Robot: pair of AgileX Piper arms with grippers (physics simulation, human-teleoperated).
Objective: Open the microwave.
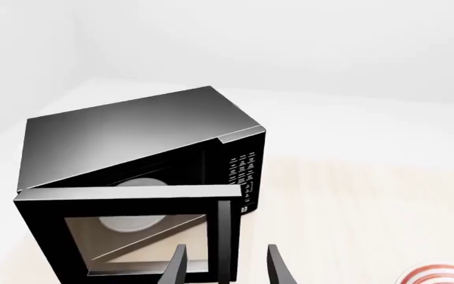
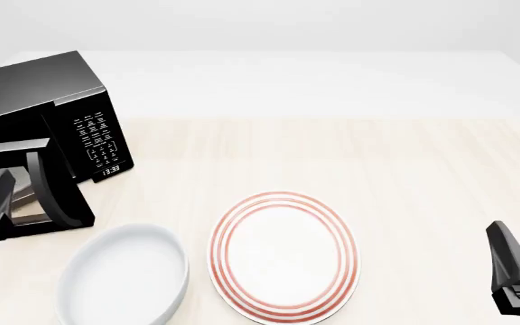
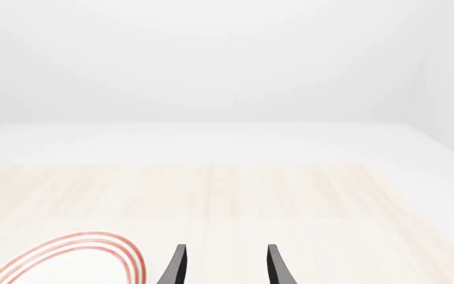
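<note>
Both jaws spread, empty | microwave (image 1: 132, 160) door handle (image 1: 225, 236) between left jaws (image 1: 225, 266) | risk: slips off mid-swing

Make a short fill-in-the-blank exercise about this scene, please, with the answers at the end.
1. The door of the microwave is swung ____.
2. The plate has ____ rings around its rim.
3. The white bowl sits to the ____ of the plate in the front view.
4. The left tool has its fingers ____.

Answers: open; red; left; apart

one microwave (image 2: 38, 108), one plate (image 2: 284, 255), one bowl (image 2: 124, 276)
</note>
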